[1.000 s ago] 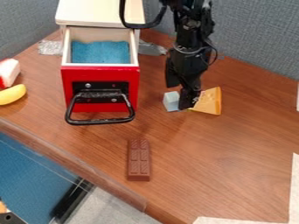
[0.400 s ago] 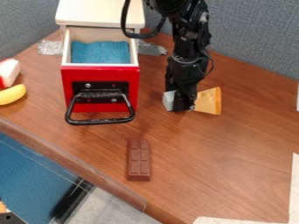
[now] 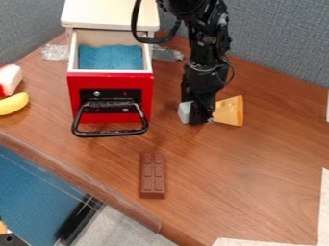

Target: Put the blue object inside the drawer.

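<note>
In the camera view, the gripper hangs low over the table, right of the drawer, between the block and the cheese. Whether it is spread, pressed together or pinching the block, I cannot tell.

The block is pale blue and lies outside the drawer, to its right. The gripper hides its right part. The cheese, a yellow wedge, sits just right of the gripper, its left end partly covered.

The drawer is pulled open toward the near side. It has a red front, a black handle and a blue lining on its floor. It belongs to a cabinet with a pale top. A black cable loops down from the arm, across the cabinet's right side.

Nearer, between the drawer and the table's near edge, lies a brown chocolate bar. At the far left, a banana lies just nearer than a red and white thing. Silver tape shows beside the cabinet.
</note>
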